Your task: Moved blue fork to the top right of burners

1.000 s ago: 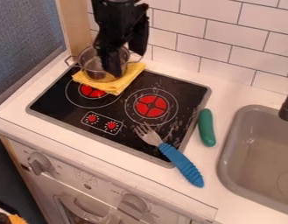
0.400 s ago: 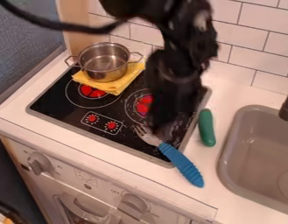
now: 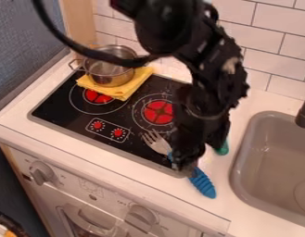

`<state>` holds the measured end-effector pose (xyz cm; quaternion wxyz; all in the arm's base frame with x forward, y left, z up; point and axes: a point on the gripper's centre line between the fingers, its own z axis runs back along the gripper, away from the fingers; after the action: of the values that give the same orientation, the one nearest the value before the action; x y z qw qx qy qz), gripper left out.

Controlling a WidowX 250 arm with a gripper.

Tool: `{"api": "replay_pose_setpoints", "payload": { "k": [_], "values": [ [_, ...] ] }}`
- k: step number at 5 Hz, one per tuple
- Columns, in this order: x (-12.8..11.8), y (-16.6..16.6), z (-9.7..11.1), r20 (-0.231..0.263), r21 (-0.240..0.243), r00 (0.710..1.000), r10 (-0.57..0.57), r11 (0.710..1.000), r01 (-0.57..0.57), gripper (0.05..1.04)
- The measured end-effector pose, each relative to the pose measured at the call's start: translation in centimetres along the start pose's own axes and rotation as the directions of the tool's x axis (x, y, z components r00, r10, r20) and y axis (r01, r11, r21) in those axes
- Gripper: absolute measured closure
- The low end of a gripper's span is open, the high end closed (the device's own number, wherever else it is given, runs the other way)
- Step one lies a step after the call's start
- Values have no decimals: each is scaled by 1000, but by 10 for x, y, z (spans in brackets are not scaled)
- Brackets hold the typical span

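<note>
The black gripper [image 3: 184,167] hangs low over the lower right corner of the stove, covering the upper part of the fork's handle. The blue-handled fork [image 3: 203,184] lies slanted across the stove's front right edge, its metal tines on the black surface and its handle end on the white counter. Whether the gripper touches the fork cannot be told. The burners are the red right one [image 3: 158,112] and the left one [image 3: 96,96], on the black stovetop [image 3: 67,113].
A metal pot [image 3: 109,74] stands on a folded yellow cloth [image 3: 125,91] at the back left. Just right of the stove, a green object [image 3: 222,148] is mostly behind the arm. The grey sink [image 3: 272,162] lies at the right, and a tiled wall rises behind.
From above the pot, the gripper has swung right and then toward the front, down to the fork's handle. The fork, pot and cloth have stayed in place.
</note>
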<state>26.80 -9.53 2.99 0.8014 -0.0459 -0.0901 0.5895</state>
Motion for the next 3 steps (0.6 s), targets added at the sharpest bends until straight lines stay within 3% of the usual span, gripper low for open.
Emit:
{"api": "replay_pose_setpoints", "payload": {
  "k": [2,3],
  "values": [
    [-7,4,-23,-17,54,1000,-6,999,6,139],
    [-11,2,-25,-9,74,1000,-20,997,21,384]
  ]
}}
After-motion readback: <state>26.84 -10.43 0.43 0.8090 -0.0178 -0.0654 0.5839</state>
